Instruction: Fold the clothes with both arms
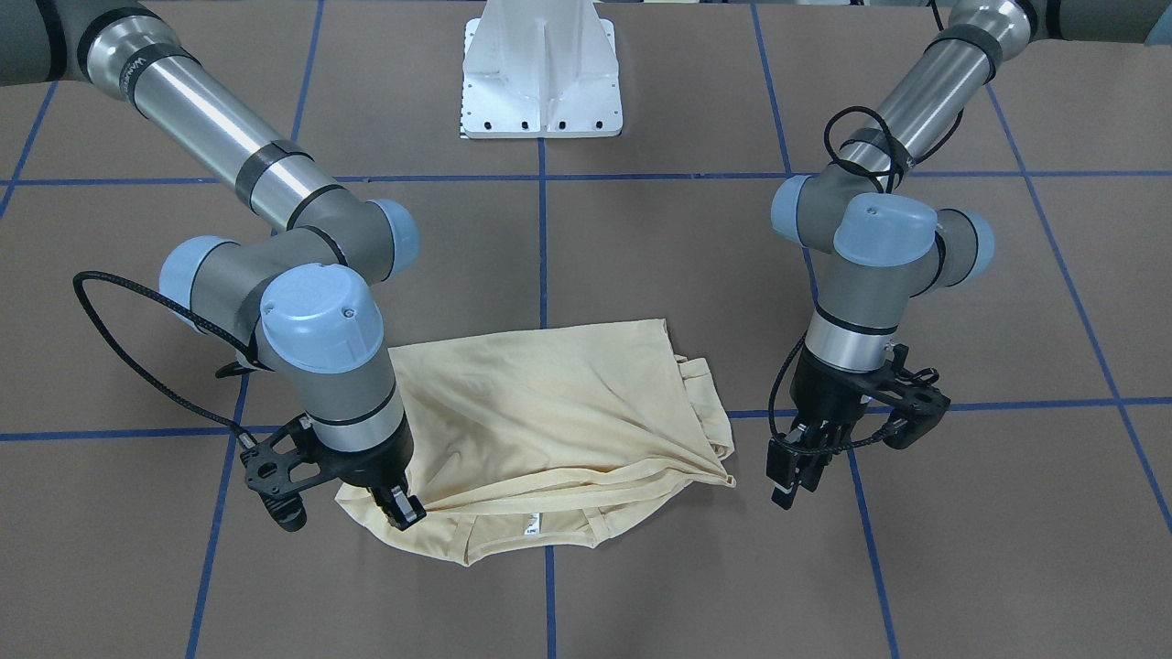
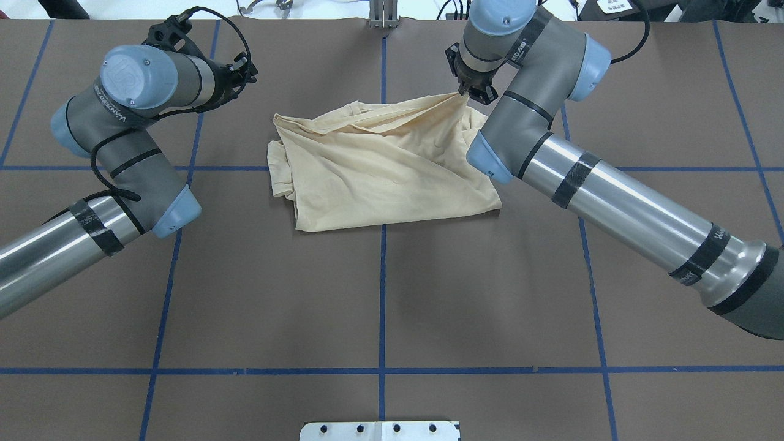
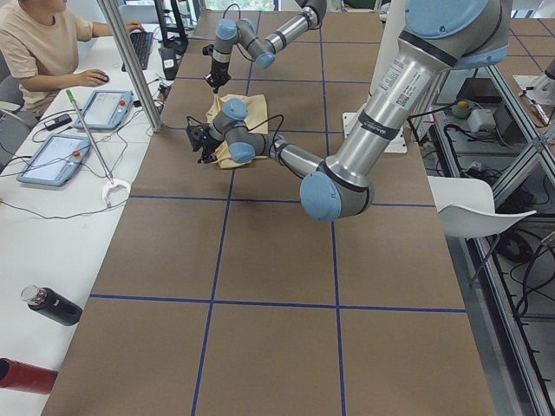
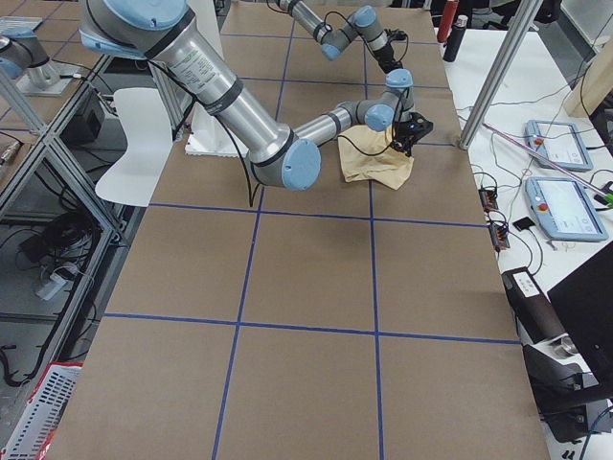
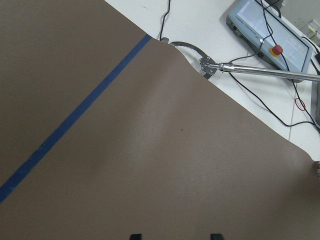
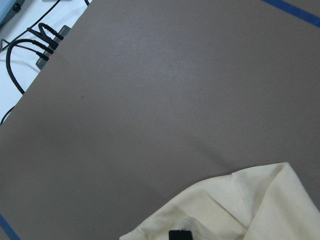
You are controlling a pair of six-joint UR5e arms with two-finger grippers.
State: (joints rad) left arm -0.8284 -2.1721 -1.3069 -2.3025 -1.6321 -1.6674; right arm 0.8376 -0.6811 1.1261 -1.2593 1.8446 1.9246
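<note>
The pale cream-yellow T-shirt (image 1: pixel 549 412) lies crumpled and partly folded on the brown table, its neckline and small white tag (image 1: pixel 531 523) towards the operators' side. No print shows. It also appears in the overhead view (image 2: pixel 380 165) and the right wrist view (image 6: pixel 250 205). My right gripper (image 1: pixel 400 508) is shut on the shirt's corner and pulls a ridge of fabric up; it also shows in the overhead view (image 2: pixel 473 93). My left gripper (image 1: pixel 795 480) hangs open and empty just off the shirt's other side, above bare table. Its fingertips (image 5: pixel 135 236) stand apart.
The white pedestal base (image 1: pixel 540 73) stands at the robot's side of the table. Blue tape lines (image 2: pixel 383 275) cross the brown surface. Beyond the far edge lie cables, a control pendant (image 5: pixel 270 30) and a metal rod (image 5: pixel 260 71). An operator (image 3: pixel 35 43) sits there.
</note>
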